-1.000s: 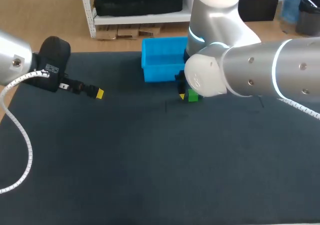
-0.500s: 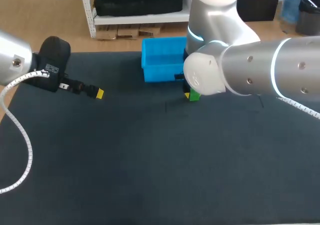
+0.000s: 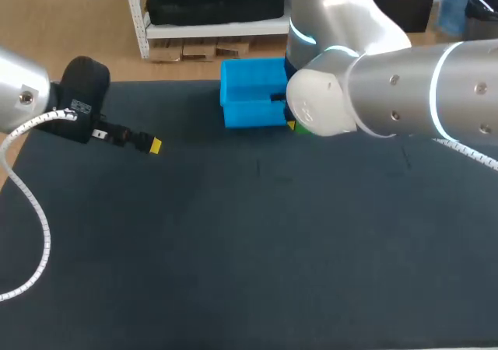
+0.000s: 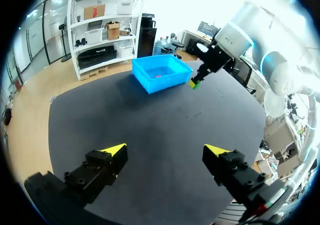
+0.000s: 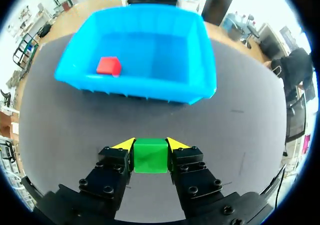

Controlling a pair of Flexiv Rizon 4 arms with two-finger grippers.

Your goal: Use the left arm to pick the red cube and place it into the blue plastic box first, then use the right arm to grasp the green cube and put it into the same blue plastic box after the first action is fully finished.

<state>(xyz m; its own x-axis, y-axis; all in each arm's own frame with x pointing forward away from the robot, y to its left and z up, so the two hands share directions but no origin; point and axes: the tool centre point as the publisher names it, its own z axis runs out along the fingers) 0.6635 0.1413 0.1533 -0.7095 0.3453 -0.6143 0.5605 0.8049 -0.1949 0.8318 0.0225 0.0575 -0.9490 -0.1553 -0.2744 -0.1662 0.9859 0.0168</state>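
Holding the green cube between both yellow tips, our right gripper is closed on it from two sides. The green cube is a plain, bright block with flat faces and sharp edges, and we see no print on the faces that show. It sits square in the grip, just short of the near wall of the box, outside it.

The box is an open blue plastic tub with a thick rim and ribs along the base of its outer wall. The red cube lies inside on the floor, near one end and up against the near wall; it is a small plain red block.

From the head view our right arm reaches across the far side of the table, and its bulk hides most of the gripper. Only a sliver of green and yellow shows beside the box at its right end.

Our left gripper stands wide open with nothing between its fingers, over the dark mat and well apart from the box. In the head view it is at the table's left. A small white label on that wrist is too small for us to read. From the left wrist view the green cube shows at the tip of our right arm, just beside the box's corner.
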